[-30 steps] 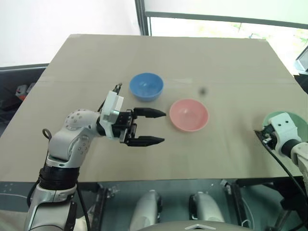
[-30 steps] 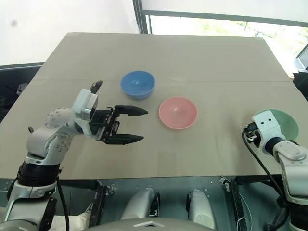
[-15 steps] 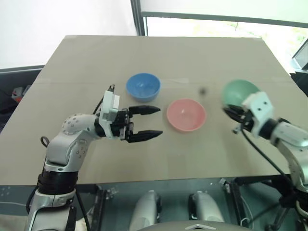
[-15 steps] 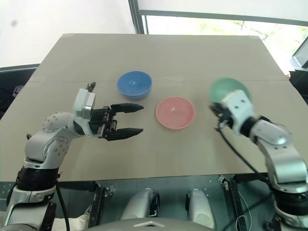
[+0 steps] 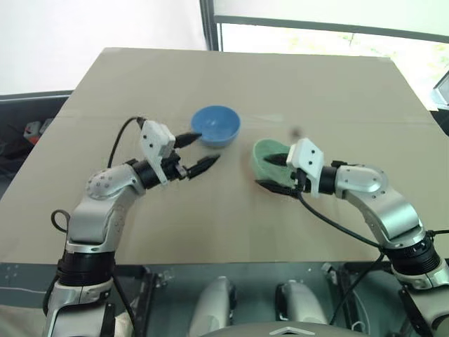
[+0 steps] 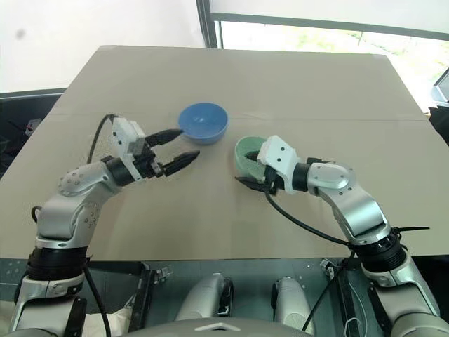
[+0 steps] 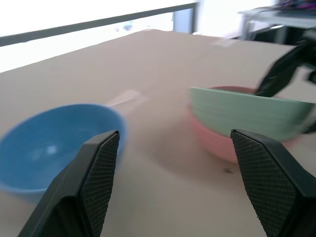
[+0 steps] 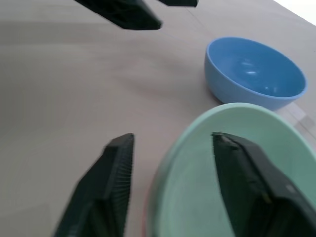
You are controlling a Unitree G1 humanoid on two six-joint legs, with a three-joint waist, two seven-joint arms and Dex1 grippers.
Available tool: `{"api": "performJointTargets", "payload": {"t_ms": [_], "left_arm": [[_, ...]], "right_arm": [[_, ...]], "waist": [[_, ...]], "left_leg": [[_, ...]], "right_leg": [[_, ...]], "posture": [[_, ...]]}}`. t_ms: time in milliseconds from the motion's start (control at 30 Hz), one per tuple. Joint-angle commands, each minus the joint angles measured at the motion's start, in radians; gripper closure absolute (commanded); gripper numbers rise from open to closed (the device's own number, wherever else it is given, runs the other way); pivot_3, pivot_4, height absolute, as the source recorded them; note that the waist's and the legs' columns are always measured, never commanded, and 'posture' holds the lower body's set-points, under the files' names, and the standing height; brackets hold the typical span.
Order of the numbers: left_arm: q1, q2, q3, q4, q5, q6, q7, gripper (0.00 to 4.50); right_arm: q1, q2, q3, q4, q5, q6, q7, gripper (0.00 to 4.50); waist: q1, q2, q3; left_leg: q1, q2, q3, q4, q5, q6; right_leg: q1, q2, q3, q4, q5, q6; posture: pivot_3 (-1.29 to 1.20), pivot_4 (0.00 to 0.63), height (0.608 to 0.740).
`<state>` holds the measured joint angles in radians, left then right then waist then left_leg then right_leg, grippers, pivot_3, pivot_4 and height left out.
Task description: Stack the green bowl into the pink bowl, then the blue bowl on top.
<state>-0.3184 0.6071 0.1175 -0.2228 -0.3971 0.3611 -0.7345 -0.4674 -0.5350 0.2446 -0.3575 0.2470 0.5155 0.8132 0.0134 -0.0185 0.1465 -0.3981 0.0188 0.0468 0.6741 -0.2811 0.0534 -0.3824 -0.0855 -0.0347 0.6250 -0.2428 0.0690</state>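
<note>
The green bowl sits in the pink bowl, slightly tilted, at the middle of the table. My right gripper straddles the green bowl's near rim, one finger inside and one outside, jaws open and off the rim. The blue bowl stands upright just behind and to the left of the stack. My left gripper is open and empty, level, its fingertips close to the blue bowl's near left side without touching it.
The tan table has bare surface in front of the bowls and to the far right. A small dark spot behind the stack is a smudge on my left eye's lens, not on the table. Window frames run behind the table's far edge.
My right arm swung in from the table's right edge with the green bowl, put it into the pink bowl, and its jaws parted. My left gripper turned and moved toward the blue bowl.
</note>
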Motion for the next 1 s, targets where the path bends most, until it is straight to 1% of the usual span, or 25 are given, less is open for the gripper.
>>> {"api": "performJointTargets", "payload": {"t_ms": [33,100,167,300,467,533,567,633,667,700,767,800,933,1000], "left_arm": [[-0.064,0.019,-0.017,-0.066,0.108,0.088,0.145,0.69],[-0.137,0.084,-0.114,-0.024,0.242,0.160,0.170,0.69],[-0.195,0.123,-0.189,0.033,0.343,0.126,0.170,0.69],[-0.311,0.113,-0.297,0.124,0.425,0.153,0.139,0.69],[-0.378,0.096,-0.423,0.238,0.518,0.091,0.069,0.69],[-0.395,0.083,-0.447,0.275,0.534,0.069,0.043,1.23],[-0.402,0.079,-0.451,0.284,0.533,0.053,0.026,1.69],[-0.418,0.069,-0.447,0.296,0.531,0.042,0.003,2.28],[-0.426,0.067,-0.447,0.305,0.534,0.036,-0.008,2.86],[-0.434,0.065,-0.447,0.318,0.540,0.027,-0.013,3.23],[-0.449,0.062,-0.451,0.354,0.556,-0.003,-0.017,4.18],[-0.455,0.060,-0.451,0.367,0.561,-0.022,-0.018,4.37],[-0.481,0.038,-0.416,0.370,0.519,-0.068,-0.056,4.37],[-0.496,0.021,-0.381,0.321,0.450,-0.110,-0.106,4.37]], "right_arm": [[0.005,0.002,-0.105,-0.096,0.055,-0.022,-0.023,1.74],[0.009,0.043,-0.149,-0.129,0.123,-0.002,-0.043,1.74],[0.006,0.068,-0.165,-0.142,0.160,0.015,-0.056,1.74],[0.006,0.065,-0.169,-0.145,0.165,0.015,-0.066,1.74],[0.018,0.056,-0.184,-0.149,0.162,0.009,-0.087,1.74],[0.024,0.050,-0.190,-0.156,0.162,0.013,-0.099,1.71],[0.030,0.045,-0.193,-0.161,0.161,0.014,-0.104,1.71],[0.040,0.037,-0.202,-0.170,0.162,0.016,-0.114,1.71],[0.046,0.033,-0.205,-0.173,0.162,0.015,-0.119,1.71],[0.051,0.031,-0.208,-0.176,0.161,0.015,-0.124,1.71],[0.060,0.028,-0.213,-0.182,0.159,0.014,-0.135,1.71],[0.064,0.026,-0.217,-0.185,0.160,0.014,-0.140,1.71],[0.085,0.013,-0.241,-0.197,0.165,0.016,-0.157,1.71],[0.122,-0.009,-0.278,-0.207,0.167,0.013,-0.159,1.71]], "waist": [[0.002,0.000,0.000],[0.004,-0.001,0.000],[0.001,-0.001,0.000],[0.001,-0.001,0.001],[0.000,-0.001,0.001],[0.001,-0.001,0.001],[0.000,-0.001,0.001],[0.001,-0.001,0.001],[0.001,-0.001,0.001],[0.001,-0.001,0.001],[0.000,-0.001,0.001],[0.000,-0.001,0.001],[0.002,-0.001,0.001],[0.005,-0.001,0.001]], "left_leg": [[0.000,0.000,0.000,0.000,0.000,0.000],[0.000,0.000,-0.001,0.000,0.000,0.000],[0.001,-0.003,-0.001,0.000,0.001,-0.001],[0.001,-0.003,-0.001,0.000,0.001,-0.001],[-0.001,-0.004,0.000,-0.001,0.001,-0.001],[-0.001,-0.004,0.000,-0.002,0.001,-0.001],[-0.001,-0.004,0.000,-0.002,0.001,-0.001],[-0.002,-0.004,0.000,-0.002,0.001,-0.001],[-0.002,-0.004,0.000,-0.002,0.001,-0.001],[-0.002,-0.004,0.000,-0.002,0.001,-0.001],[-0.002,-0.004,0.000,-0.001,0.001,-0.001],[-0.002,-0.004,0.000,-0.001,0.001,-0.001],[-0.002,-0.004,0.000,-0.001,0.001,-0.001],[-0.002,-0.004,0.000,-0.001,0.001,-0.001]], "right_leg": [[0.000,0.000,0.000,0.000,0.000,0.000],[0.000,0.000,-0.001,0.000,0.000,0.000],[0.001,0.000,-0.001,0.000,0.000,0.000],[0.001,0.001,-0.001,0.000,0.000,0.000],[0.000,0.001,-0.001,0.001,0.000,0.000],[-0.001,0.001,-0.001,0.000,0.000,0.000],[-0.001,0.001,-0.001,0.000,0.000,0.000],[-0.002,0.000,-0.001,0.000,0.000,0.000],[-0.002,0.000,-0.001,0.000,0.000,0.000],[-0.002,0.000,-0.001,0.000,0.000,0.000],[-0.002,0.000,-0.001,0.001,0.000,0.000],[-0.002,0.000,-0.001,0.001,0.000,0.000],[-0.002,0.000,-0.001,0.001,0.000,0.000],[-0.002,0.000,-0.001,0.001,0.000,0.000]], "posture": [[0.00,0.150,0.740],[0.00,0.150,0.740],[0.00,0.150,0.740],[0.00,0.150,0.740],[0.00,0.150,0.740],[0.00,0.150,0.740],[0.00,0.150,0.740],[0.00,0.150,0.740],[0.00,0.150,0.740],[0.00,0.150,0.740],[0.00,0.150,0.740],[0.00,0.150,0.740],[0.00,0.150,0.740],[0.00,0.150,0.740]]}}
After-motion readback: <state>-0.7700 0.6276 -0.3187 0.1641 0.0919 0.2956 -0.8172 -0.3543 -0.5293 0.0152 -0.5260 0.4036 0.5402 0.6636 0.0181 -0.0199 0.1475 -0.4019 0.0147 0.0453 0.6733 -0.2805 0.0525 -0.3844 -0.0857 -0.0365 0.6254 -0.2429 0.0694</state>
